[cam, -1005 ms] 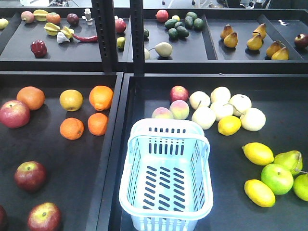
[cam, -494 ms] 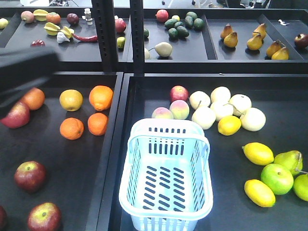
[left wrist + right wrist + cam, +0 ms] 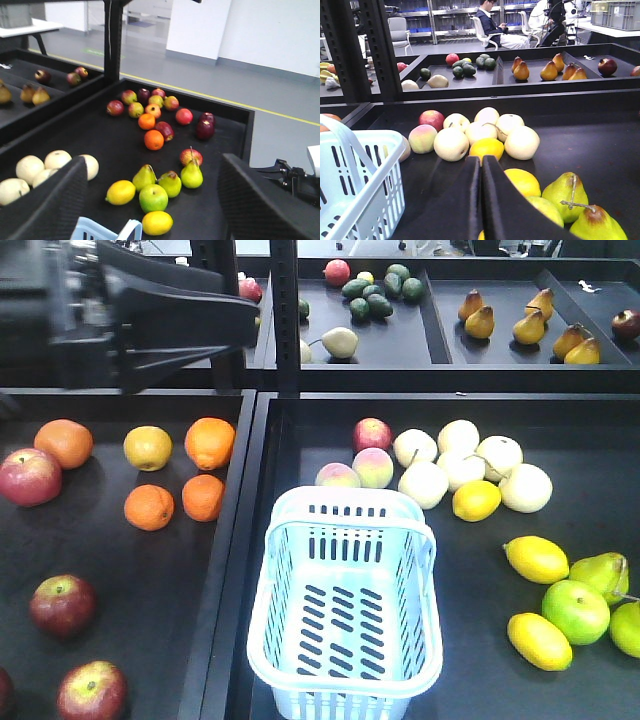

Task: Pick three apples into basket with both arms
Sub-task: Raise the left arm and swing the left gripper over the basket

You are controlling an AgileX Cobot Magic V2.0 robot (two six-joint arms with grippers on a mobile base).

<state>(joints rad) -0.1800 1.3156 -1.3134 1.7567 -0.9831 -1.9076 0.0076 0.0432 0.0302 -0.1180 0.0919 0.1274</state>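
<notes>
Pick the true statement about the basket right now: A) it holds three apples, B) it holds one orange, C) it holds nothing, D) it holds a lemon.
C: the basket shows only its bare slotted bottom, and the nearest apple lies outside, behind it in the same tray.

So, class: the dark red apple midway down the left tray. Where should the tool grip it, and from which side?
Across its widest middle, probably straight down from above. The apple sits stem dimple up on the flat tray, with bare floor to its left and right, so closing along that line looks safest.
</notes>
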